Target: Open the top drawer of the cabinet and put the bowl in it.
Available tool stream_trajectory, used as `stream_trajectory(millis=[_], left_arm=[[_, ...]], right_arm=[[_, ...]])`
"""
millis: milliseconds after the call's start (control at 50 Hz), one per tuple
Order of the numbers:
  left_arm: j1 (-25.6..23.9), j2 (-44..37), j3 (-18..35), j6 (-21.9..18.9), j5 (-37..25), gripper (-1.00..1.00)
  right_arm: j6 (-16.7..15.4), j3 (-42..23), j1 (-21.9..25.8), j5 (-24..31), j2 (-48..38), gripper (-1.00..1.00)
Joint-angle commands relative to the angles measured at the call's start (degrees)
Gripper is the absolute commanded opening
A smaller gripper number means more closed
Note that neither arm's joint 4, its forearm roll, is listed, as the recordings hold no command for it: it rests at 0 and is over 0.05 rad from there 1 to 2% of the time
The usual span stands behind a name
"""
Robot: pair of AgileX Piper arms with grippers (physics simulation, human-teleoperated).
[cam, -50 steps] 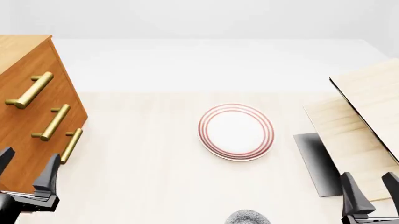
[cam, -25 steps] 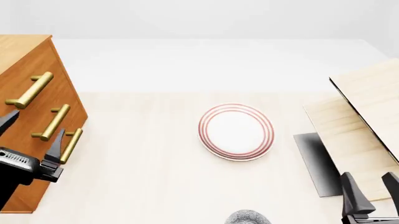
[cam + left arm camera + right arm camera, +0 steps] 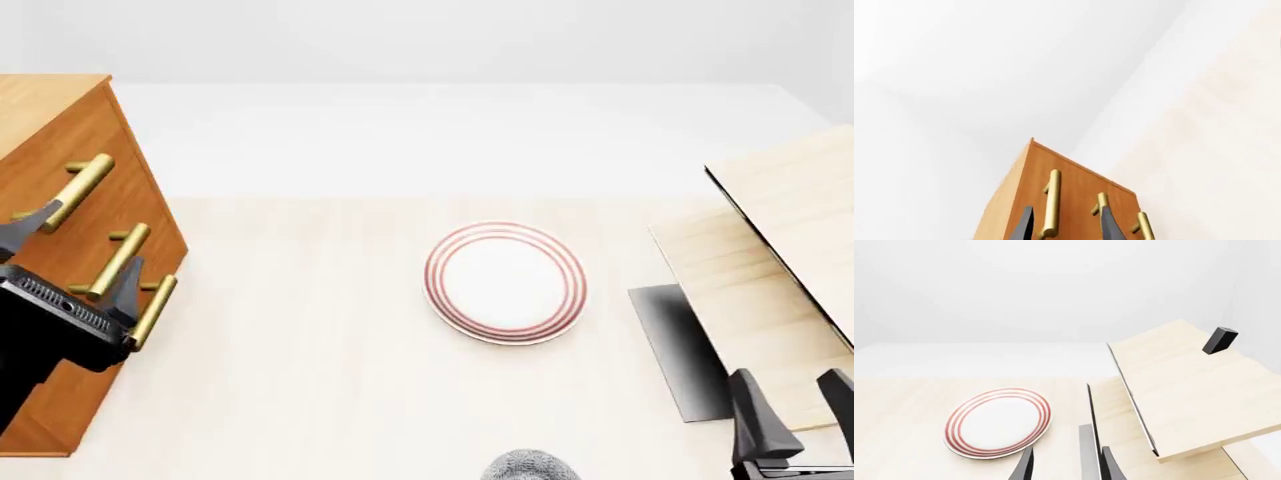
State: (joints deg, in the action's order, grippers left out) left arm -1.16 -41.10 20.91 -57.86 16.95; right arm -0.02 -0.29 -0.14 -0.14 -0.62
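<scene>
The orange-brown cabinet (image 3: 74, 150) stands at the table's left edge, all three drawer fronts flush. The top drawer (image 3: 54, 140) is closed, its brass handle (image 3: 70, 192) slanting across the front. My left gripper (image 3: 87, 245) hovers open just in front of the drawer fronts, around the height of the top and middle handles. In the left wrist view the top handle (image 3: 1051, 202) lies between the two fingers of the left gripper (image 3: 1066, 214), ahead of them. Only the speckled bowl's rim (image 3: 530, 466) shows, at the near edge. My right gripper (image 3: 785, 388) (image 3: 1067, 456) rests open at the near right.
A white red-ringed plate (image 3: 505, 282) (image 3: 997, 422) lies mid-table. Pale wood boards (image 3: 781, 250) (image 3: 1181, 390) lean at the right, with a dark strip (image 3: 681, 350) beside them and a small black block (image 3: 1219, 340) on top.
The left gripper has risen from the near left corner and moved forward to the cabinet's front, reaching the upper handles. The right arm has stayed still.
</scene>
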Motion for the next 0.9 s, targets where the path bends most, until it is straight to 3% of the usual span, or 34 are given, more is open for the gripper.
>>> stream_trajectory(millis=[20,300,340,900], left_arm=[[0.4,-4.2,0.3,-8.9,4.1,1.0],[1.7,-8.6,1.7,-13.6,7.1,1.0],[2.2,-9.7,0.9,-15.9,9.0,1.0],[5.2,-16.9,1.3,-21.5,15.4,1.0]], right_arm=[[0.0,0.0,0.0,0.0,0.1,1.0],[0.0,0.0,0.0,0.0,0.1,1.0],[0.0,0.0,0.0,0.0,0.1,1.0],[0.0,0.0,0.0,0.0,0.1,1.0]])
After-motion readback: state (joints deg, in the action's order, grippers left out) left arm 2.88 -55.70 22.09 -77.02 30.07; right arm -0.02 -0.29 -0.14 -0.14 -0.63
